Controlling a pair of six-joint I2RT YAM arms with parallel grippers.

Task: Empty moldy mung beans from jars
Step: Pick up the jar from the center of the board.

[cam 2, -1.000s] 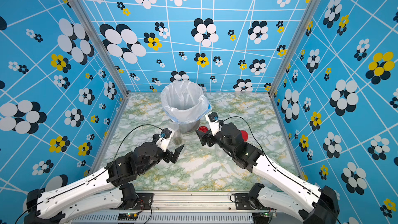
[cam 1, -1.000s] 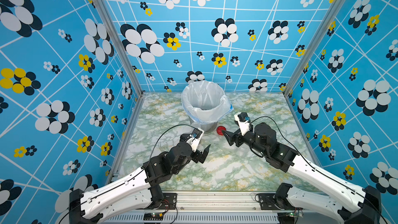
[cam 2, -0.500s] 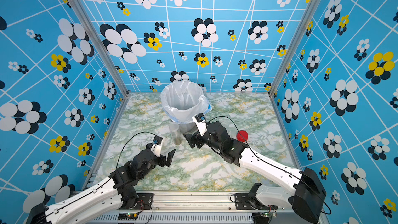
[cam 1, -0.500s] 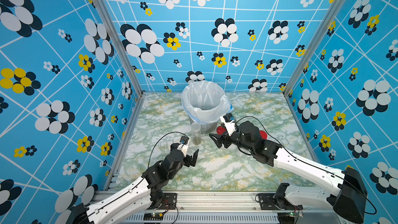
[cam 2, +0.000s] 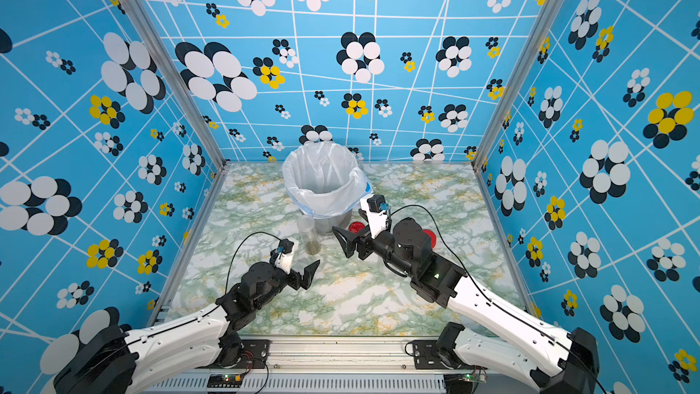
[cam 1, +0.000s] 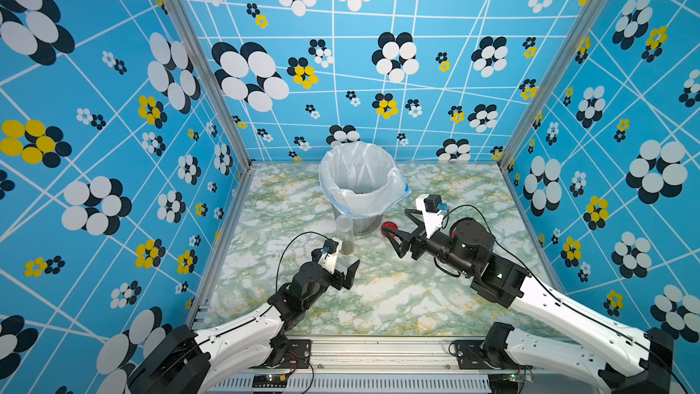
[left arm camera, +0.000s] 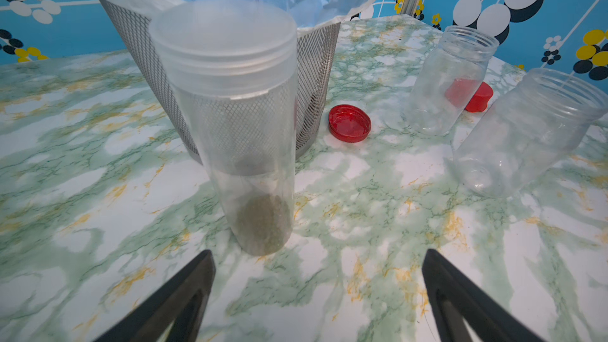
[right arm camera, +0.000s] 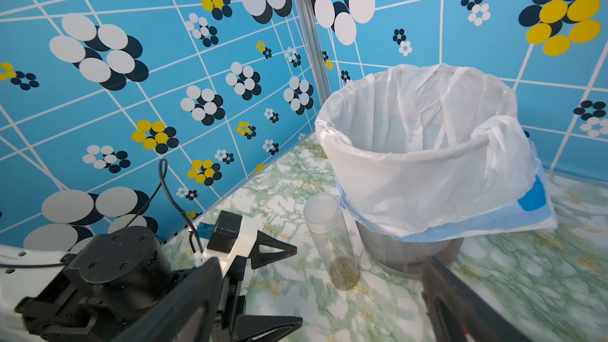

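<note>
Hanging over the green marble table (cam 1: pixel 397 297) inside blue flowery walls (cam 1: pixel 113 108), the left gripper (left arm camera: pixel 317 254) and right gripper (cam 1: pixel 399 224) gaped wide, empty.

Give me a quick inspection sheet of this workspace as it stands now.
Surface: marble tabletop, no spill seen.
Job's things: slim jar upright beside lined bin, clear lid on, mung beans at its bottom; open jars look empty; red lids lie loose.
Clutter: nothing seen.
Grippers: left gripper open, short of the slim jar; right gripper open, empty.
Cables: black cables loop over both wrists.
Surroundings: blue flowered walls.
</note>
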